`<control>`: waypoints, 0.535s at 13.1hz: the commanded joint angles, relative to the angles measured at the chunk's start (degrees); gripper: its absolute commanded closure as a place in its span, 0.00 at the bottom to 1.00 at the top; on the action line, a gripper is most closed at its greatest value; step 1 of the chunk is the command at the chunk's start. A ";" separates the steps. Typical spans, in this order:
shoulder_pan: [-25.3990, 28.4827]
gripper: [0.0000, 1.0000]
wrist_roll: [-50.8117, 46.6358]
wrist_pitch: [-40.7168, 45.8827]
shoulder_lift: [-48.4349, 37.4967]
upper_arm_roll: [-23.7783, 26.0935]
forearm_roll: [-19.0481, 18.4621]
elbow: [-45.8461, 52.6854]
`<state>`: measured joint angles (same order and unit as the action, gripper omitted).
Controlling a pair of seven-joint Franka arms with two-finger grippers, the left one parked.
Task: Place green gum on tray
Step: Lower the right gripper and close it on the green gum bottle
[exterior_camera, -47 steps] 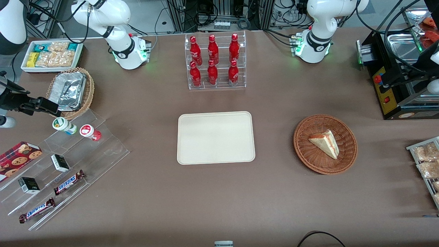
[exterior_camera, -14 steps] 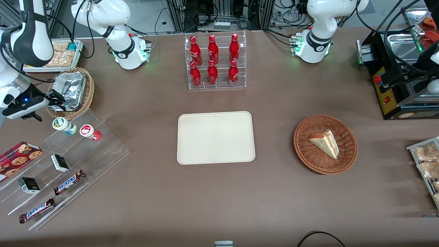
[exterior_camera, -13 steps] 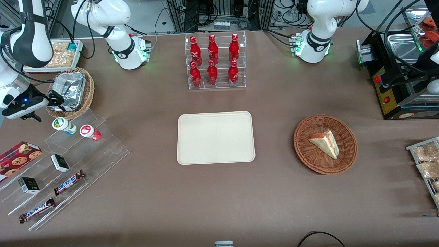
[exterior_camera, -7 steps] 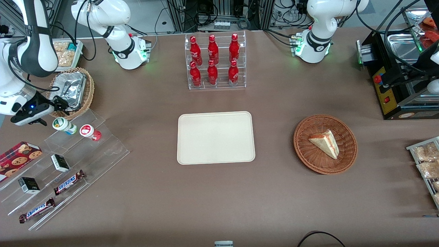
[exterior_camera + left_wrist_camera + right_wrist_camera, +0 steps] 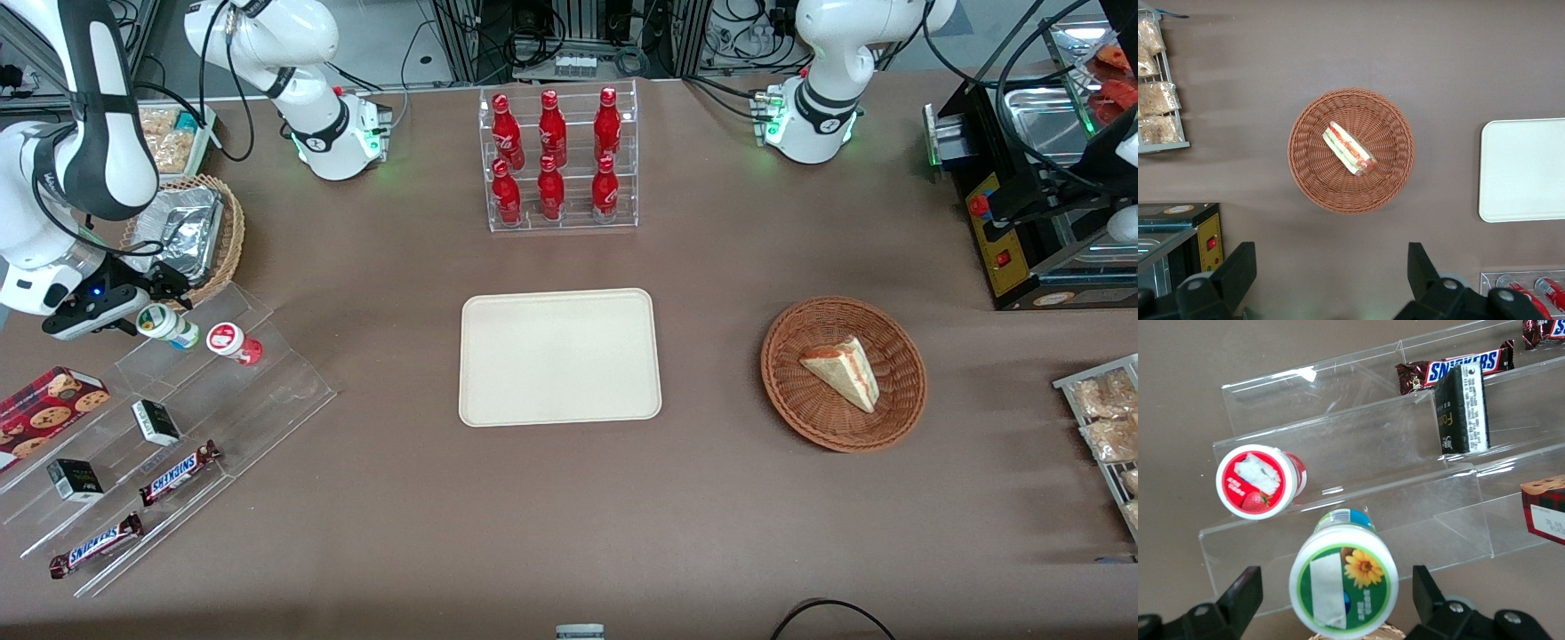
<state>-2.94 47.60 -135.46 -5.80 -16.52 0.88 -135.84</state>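
Tray point(image 5: 560, 357) sits centre frame in the front view, bare, waiting for the drop. Clear acrylic stepped rack point(image 5: 191, 391) at lower left displays snacks in tiers; Snickers bars point(image 5: 179, 472) on the low steps. Green gum point(image 5: 166, 324) stands on the rack's top step at far left, beside the red-lidded canister point(image 5: 233, 342). Gripper point(image 5: 142, 302) hangs right over the green gum, fingers point(image 5: 1238, 597) spread wide either side of its lid point(image 5: 1343, 589), not yet closed; looks lined up to grasp.
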 commanded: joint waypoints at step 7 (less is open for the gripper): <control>0.75 0.19 -0.05 1.86 2.38 -0.44 1.49 3.21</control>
<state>-2.71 47.56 -135.25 -4.08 -16.52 1.05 -133.82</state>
